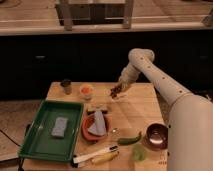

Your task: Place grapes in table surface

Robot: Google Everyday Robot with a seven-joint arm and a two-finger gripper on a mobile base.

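Observation:
The grapes [115,91], a small dark reddish bunch, sit at the tip of my gripper [117,92] over the far middle of the table surface [135,112], a light tan wooden top. The arm reaches in from the right and bends down to that spot. The gripper looks shut on the bunch, holding it over the wood; I cannot tell whether it touches.
A small dark cup [65,86] and a small bowl with orange contents [86,90] stand to the left. A green tray [37,142] holds a grey sponge [60,127]. Nearer are a red plate [88,131], a green pepper [129,139], a maroon bowl [157,135] and a banana [105,159].

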